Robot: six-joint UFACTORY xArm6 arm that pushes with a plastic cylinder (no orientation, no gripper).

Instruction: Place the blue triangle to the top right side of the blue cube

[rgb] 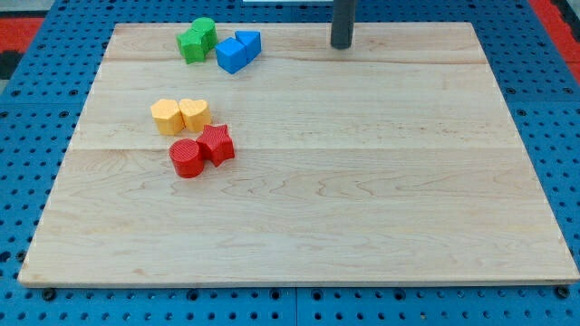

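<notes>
The blue cube (230, 56) sits near the view's top left of the wooden board (362, 181). The blue triangle (248, 43) touches it on its upper right side. My tip (342, 44) is the lower end of a dark rod at the view's top centre. It stands well to the right of both blue blocks, apart from them.
Two green blocks (197, 39) sit just left of the blue pair. A yellow hexagon (166, 117) and a yellow heart (194, 113) lie lower left. A red cylinder (187, 158) and a red star (217, 144) lie below them.
</notes>
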